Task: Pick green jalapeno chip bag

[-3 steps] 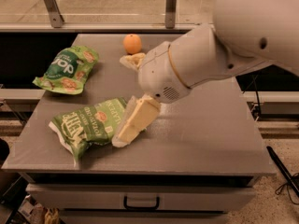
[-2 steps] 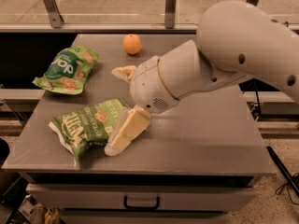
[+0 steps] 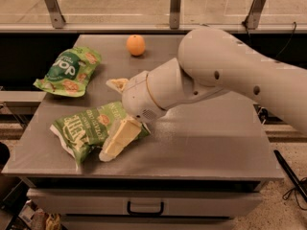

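The green jalapeno chip bag (image 3: 84, 128) lies flat at the front left of the grey table (image 3: 216, 143), light green with white block lettering. My gripper (image 3: 112, 120) hangs over the bag's right end, low over the table. It is open. One cream finger (image 3: 117, 139) lies over the bag's right front part. The other finger (image 3: 117, 84) shows just past the bag's far edge. The bag's right end is partly hidden by the wrist and the near finger.
A second green bag with a dark circle reading "pop" (image 3: 67, 72) lies at the back left. An orange (image 3: 135, 45) sits at the back middle. A railing with metal posts (image 3: 175, 6) runs behind the table. A drawer with a handle (image 3: 145, 208) is below the front edge.
My arm has swung left and lowered, so the gripper moved from the bag's right side to over its right end. The bags and the orange have stayed put.
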{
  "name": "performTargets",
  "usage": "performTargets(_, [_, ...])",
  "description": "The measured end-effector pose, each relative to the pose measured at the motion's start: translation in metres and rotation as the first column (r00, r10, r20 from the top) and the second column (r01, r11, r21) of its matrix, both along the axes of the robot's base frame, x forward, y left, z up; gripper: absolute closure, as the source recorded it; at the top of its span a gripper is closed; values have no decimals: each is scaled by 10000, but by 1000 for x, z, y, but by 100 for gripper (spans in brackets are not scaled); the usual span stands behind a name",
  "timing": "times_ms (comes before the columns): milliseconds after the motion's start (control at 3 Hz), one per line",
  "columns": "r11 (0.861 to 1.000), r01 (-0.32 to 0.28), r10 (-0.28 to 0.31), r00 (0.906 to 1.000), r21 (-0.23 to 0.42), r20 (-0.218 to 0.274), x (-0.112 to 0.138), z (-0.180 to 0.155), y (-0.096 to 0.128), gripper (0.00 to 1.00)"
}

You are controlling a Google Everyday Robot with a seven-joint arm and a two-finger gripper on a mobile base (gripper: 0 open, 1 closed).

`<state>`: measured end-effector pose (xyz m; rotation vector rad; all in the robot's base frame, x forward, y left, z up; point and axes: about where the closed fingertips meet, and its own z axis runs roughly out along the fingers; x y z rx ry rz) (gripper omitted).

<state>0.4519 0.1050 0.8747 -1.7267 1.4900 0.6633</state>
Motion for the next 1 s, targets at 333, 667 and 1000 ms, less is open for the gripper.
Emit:
performTargets(333, [9995,-232,234,9997,230,-71,4,-13,15,0])
performTargets(667, [9979,-427,435,9989,480,-171,6,-31,31,15])
performTargets(1000, [9980,-433,440,9989,470,-143,5,-30,32,38])
